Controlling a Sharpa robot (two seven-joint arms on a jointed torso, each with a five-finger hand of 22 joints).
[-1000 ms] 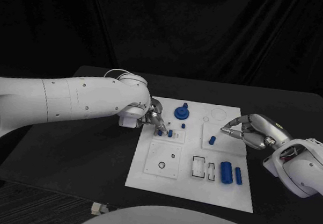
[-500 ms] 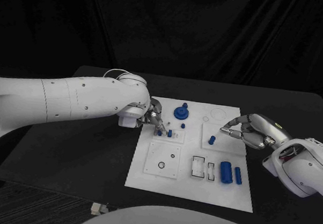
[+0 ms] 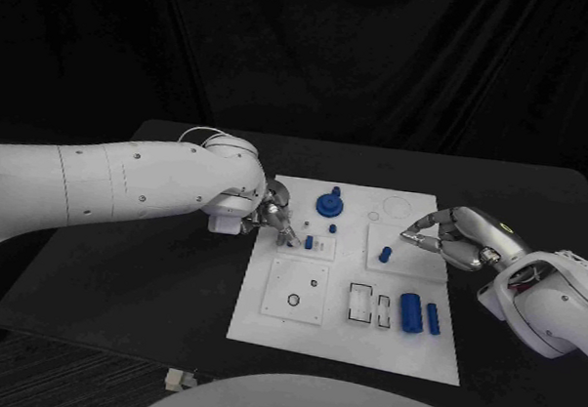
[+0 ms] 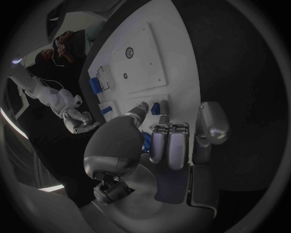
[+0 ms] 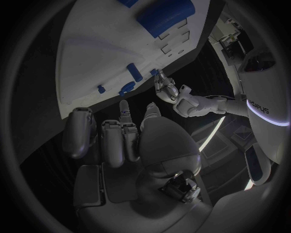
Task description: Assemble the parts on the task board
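Observation:
The white task board (image 3: 344,332) lies mid-table. My left hand (image 3: 267,215) hovers at its upper left, and its thumb and a fingertip (image 4: 164,106) close round a small blue peg (image 4: 155,108) standing in the board. A second peg (image 3: 309,241) stands just beside it. My right hand (image 3: 453,238) rests over the board's right edge with its fingers curled in and its tips together; I see nothing between them. A short blue peg (image 3: 387,255) stands just below those tips. A round blue knob (image 3: 329,205) sits near the board's far edge.
A thick blue cylinder (image 3: 410,312) and a blue bar (image 3: 433,318) lie at the board's near right, beside rectangular slots (image 3: 362,304). A plate with a round hole (image 3: 294,300) sits near left. Bare black table (image 3: 144,286) surrounds the board.
My left arm has swung slightly left while its hand stays at the pegs. The right hand has not moved.

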